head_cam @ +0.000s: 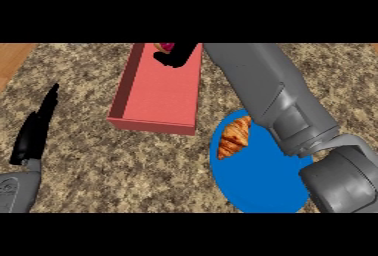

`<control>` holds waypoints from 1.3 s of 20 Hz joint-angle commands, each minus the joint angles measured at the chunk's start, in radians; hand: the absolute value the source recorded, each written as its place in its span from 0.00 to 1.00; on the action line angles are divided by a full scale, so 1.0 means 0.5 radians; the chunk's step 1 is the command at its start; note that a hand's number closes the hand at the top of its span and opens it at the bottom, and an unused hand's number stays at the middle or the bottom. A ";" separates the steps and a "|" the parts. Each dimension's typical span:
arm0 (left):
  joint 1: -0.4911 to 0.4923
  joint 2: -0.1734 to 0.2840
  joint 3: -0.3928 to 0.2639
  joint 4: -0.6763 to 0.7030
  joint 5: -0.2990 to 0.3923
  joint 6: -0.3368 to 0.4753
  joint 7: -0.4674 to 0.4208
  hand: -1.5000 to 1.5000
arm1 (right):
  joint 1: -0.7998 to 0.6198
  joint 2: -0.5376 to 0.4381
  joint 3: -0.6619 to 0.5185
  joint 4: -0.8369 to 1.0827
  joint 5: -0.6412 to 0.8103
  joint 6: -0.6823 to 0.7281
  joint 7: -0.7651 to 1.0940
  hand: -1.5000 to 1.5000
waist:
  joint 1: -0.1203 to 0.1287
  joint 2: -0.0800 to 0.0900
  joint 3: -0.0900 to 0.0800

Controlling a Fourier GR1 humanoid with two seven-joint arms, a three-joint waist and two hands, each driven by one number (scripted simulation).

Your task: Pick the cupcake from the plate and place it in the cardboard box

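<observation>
The right hand's black fingers (174, 54) curl around a small pink cupcake (167, 46), mostly hidden, over the far end of the long red box (151, 102). The left hand (33, 131) rests open, fingers straight. A brown croissant (235, 137) lies on the blue round plate (258, 185) on the speckled surface (88, 165).

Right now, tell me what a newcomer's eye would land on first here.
The big grey right forearm sweeps up across the view, its black right hand over the far end of the red box, a bit of pink showing at its fingers. Below lies a blue plate with a croissant. The left hand rests open at the left edge.
</observation>
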 commanded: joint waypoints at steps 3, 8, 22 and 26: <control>0.005 -0.078 -0.066 -0.083 -0.026 0.028 0.025 0.50 | -0.022 0.090 0.016 0.123 -0.010 -0.121 0.073 1.00 | 0.065 0.014 -0.001; -0.106 -0.006 -0.044 -0.015 -0.012 -0.039 -0.009 0.50 | -0.102 0.092 0.101 0.187 0.048 -0.220 0.211 1.00 | 0.117 0.035 -0.006; -0.187 -0.055 -0.097 0.025 -0.044 -0.039 0.022 0.50 | 0.031 0.093 -0.061 0.293 -0.168 -0.226 0.252 0.00 | 0.214 0.056 -0.002; -0.123 -0.061 -0.102 0.034 -0.050 -0.036 -0.014 0.50 | 0.014 0.093 -0.198 0.233 -0.319 -0.267 0.167 0.00 | 0.190 0.038 0.000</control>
